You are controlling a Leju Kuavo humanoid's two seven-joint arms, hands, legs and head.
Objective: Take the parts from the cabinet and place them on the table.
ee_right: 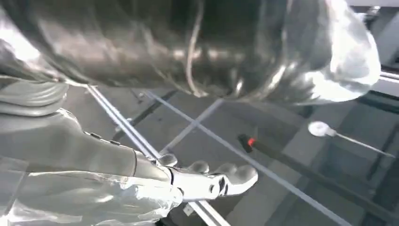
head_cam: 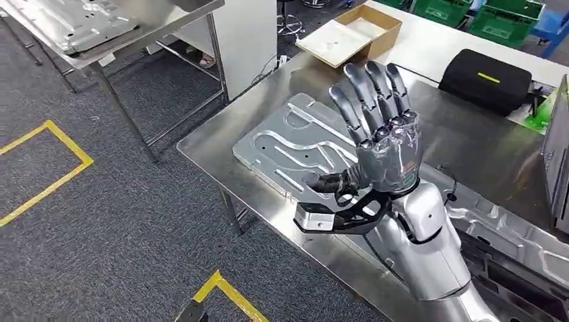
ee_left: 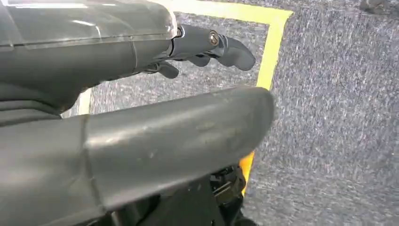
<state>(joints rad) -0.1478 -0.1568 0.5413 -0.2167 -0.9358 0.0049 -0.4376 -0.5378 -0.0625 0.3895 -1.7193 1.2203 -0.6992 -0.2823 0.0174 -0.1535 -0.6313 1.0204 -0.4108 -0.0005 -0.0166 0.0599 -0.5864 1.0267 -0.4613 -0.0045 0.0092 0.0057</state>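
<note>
No readable text, labels, brands or numbers anywhere: table, cardboard box, crates, floor markings all unlettered.

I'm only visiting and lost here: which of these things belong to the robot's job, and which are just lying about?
Job:
stamped metal part lying flat on the steel table
right hand, raised above it, fingers spread, holding nothing

Lying about:
cardboard box
black case
green crates

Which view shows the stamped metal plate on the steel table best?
The head view: the stamped metal plate lies flat on the steel table, its near edge hidden behind the raised right hand. The left wrist view looks at carpet and yellow tape; the right wrist view does not show the plate.
</note>
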